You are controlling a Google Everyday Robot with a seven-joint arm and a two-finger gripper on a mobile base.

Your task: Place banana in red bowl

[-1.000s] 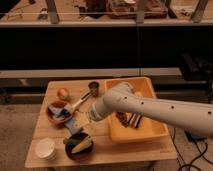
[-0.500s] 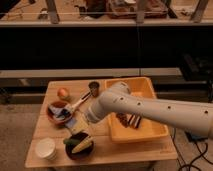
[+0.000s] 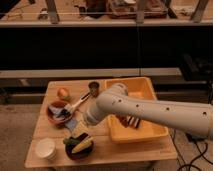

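Camera view shows the banana (image 3: pixel 83 145) not yet picked up: it lies in the dark bowl (image 3: pixel 76 155) near the front edge of the surface (image 3: pixel 135 150), touching a green vegetable (image 3: pixel 71 141) on its far side. My claw (image 3: pixel 88 119) hangs spread and, as far as I can see, empty above the gap between that bowl and the red bowl (image 3: pixel 52 116), which sits toward the left edge with a blue thing (image 3: pixel 69 120) inside. To do this well, I judge I should come straight down over the banana's middle and close across its narrow width. I should keep clear of the vegetable and the bowl's rim, then lift well clear before carrying it toward the left edge. My arm (image 3: pixel 150 111) reaches in from the right edge, passing over the yellow bin (image 3: pixel 150 132), with the wrist bent downward at its end.
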